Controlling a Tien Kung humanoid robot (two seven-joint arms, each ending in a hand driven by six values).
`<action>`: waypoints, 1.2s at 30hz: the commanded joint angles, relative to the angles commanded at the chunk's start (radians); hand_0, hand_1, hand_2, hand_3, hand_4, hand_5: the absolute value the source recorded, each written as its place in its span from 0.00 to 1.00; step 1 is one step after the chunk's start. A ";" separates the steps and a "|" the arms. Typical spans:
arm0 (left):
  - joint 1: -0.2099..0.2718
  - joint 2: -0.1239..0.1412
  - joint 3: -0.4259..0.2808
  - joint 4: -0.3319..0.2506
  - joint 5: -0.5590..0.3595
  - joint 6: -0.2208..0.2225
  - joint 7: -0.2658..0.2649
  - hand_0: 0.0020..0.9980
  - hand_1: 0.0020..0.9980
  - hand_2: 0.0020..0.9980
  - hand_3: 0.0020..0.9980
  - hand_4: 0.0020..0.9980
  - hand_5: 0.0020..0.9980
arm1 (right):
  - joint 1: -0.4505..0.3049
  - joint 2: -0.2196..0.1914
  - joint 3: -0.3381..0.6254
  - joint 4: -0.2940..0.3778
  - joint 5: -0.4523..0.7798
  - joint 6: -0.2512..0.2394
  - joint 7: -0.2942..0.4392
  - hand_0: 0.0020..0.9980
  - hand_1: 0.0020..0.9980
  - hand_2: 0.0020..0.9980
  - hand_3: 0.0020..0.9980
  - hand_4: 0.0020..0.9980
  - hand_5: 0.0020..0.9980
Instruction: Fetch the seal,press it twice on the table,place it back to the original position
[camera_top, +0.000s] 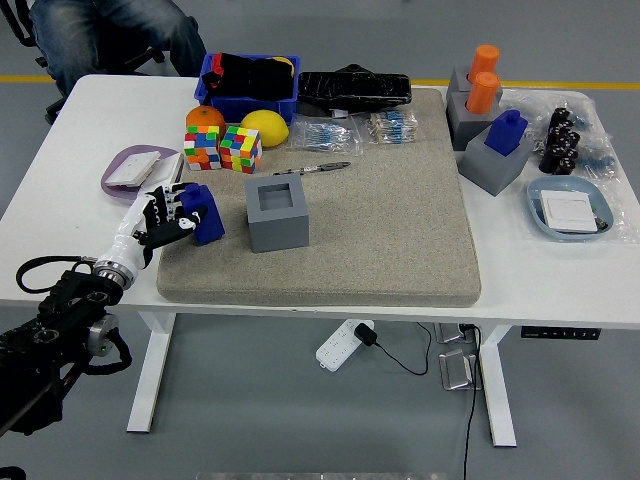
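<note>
My left hand (165, 221) holds the blue seal (203, 213) with its fingers curled around it, low over the left edge of the beige felt mat (400, 220). The seal sits just left of the grey holder block (276, 211), whose square socket stands empty. My left arm comes in from the lower left. The right arm is out of view.
Two colour cubes (222, 147), an orange (205, 117), a lemon (265, 128) and a pen (312, 169) lie behind the block. A pink dish (135, 168) sits left of the mat. Far right stand grey blocks holding a blue seal (506, 131) and orange seals (483, 76). A person sits at the top left.
</note>
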 joint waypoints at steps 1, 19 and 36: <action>0.003 0.000 0.001 0.000 0.000 0.000 0.000 0.74 0.61 0.46 0.66 0.60 0.00 | -0.001 0.000 0.000 0.000 0.000 0.000 0.000 0.76 0.67 0.65 0.62 0.79 0.50; 0.031 0.013 0.003 -0.048 -0.001 -0.006 0.009 0.73 0.60 0.46 0.66 0.60 0.00 | 0.000 0.003 0.011 -0.001 -0.004 0.002 0.001 0.76 0.67 0.65 0.62 0.79 0.50; 0.037 0.013 0.016 -0.065 -0.003 -0.006 0.010 0.73 0.60 0.46 0.65 0.60 0.00 | 0.002 0.002 0.012 0.000 -0.005 0.002 0.001 0.76 0.67 0.65 0.62 0.79 0.50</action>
